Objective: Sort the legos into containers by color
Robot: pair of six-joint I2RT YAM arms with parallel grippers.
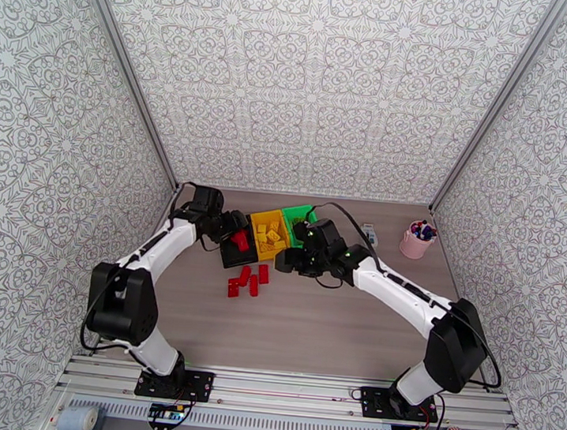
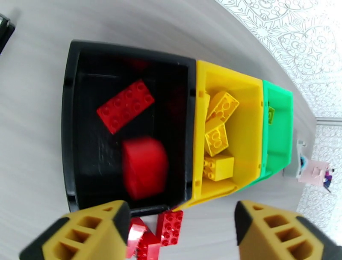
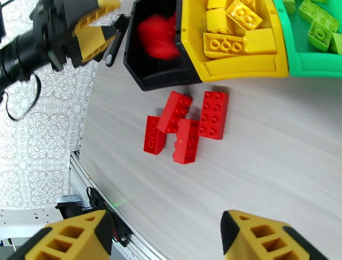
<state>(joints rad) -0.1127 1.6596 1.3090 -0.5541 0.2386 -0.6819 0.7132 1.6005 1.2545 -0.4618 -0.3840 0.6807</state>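
Three joined containers sit at the table's middle back: a black bin (image 2: pixel 68 128), a yellow bin (image 2: pixel 252 128) and a green bin (image 2: pixel 280 128). My left gripper (image 2: pixel 179 231) hovers open over the black bin's near edge. Below it a blurred red lego (image 2: pixel 144 167) is in mid-air inside the bin, above another red lego (image 2: pixel 126 106) lying flat. Several yellow legos (image 2: pixel 216 137) fill the yellow bin, and green legos (image 3: pixel 318 23) lie in the green one. Several red legos (image 3: pixel 184 124) lie on the table in front of the black bin. My right gripper (image 3: pixel 166 235) stands open above the table near them, holding nothing.
A pink cup (image 1: pixel 417 241) with small items stands at the back right, and a small grey object (image 1: pixel 370 235) lies beside it. Patterned walls close in the table on three sides. Bare wood lies between the red legos and the arm bases.
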